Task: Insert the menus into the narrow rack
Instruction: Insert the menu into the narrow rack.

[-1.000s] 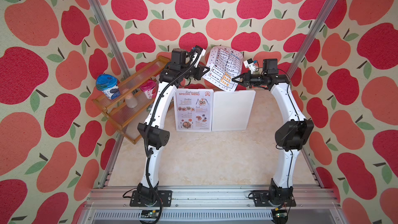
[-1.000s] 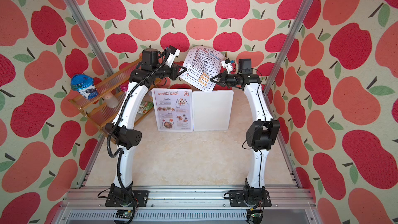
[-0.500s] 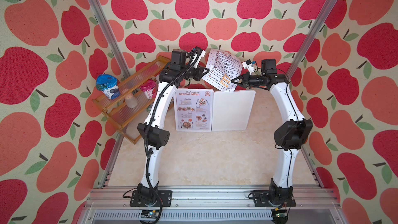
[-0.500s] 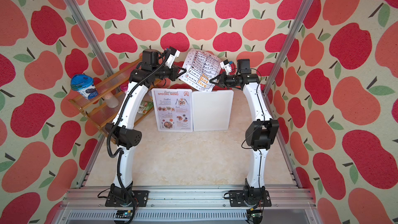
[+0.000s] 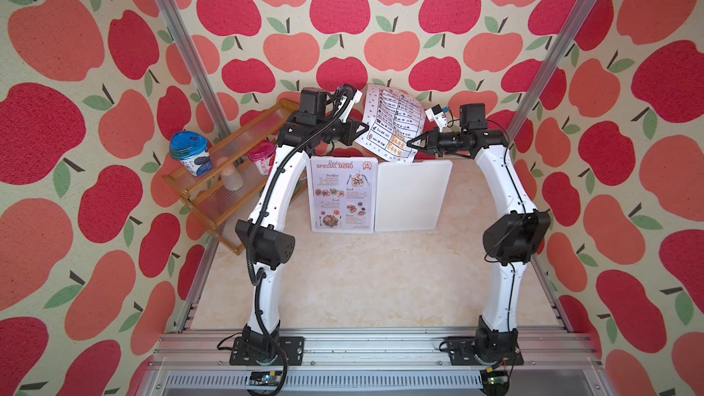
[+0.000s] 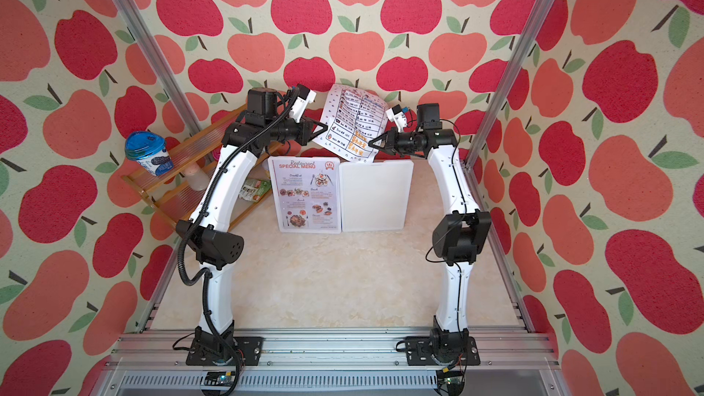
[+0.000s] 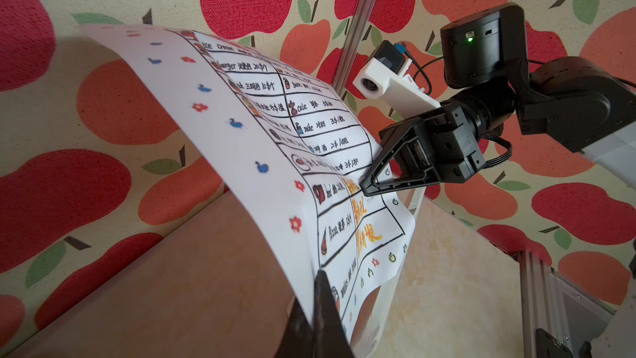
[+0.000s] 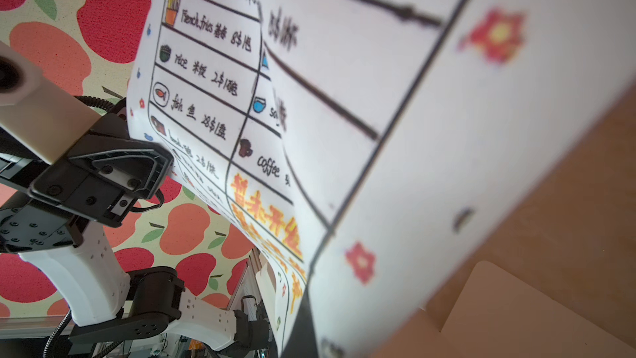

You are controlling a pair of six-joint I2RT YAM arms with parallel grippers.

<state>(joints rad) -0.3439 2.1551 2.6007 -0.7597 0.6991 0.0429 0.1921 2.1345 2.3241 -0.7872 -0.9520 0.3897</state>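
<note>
A menu with a black-lined table and orange text [image 5: 394,123] [image 6: 352,119] hangs bowed in the air at the far middle, held at both side edges. My left gripper [image 5: 364,132] [image 7: 320,291] is shut on its left edge. My right gripper [image 5: 409,143] [image 8: 303,325] is shut on its right edge near the orange text [image 7: 364,232]. Just below the sheet's lower edge is the white rack [image 5: 413,196] [image 6: 375,196]. The "Restaurant Special Menu" sheet [image 5: 343,194] [image 6: 308,194] shows on the rack's left panel. I cannot tell whether the held sheet touches the rack.
A stepped wooden shelf [image 5: 244,139] stands at the far left with a blue-lidded cup [image 5: 190,152], a pink-lidded cup [image 5: 261,156] and a small bottle [image 5: 231,179]. A green packet [image 6: 256,188] lies under the left arm. The apple-patterned back wall is close behind the sheet.
My right gripper has shifted a little to the left, toward the left gripper, with the sheet still held between them. The left arm has barely moved.
</note>
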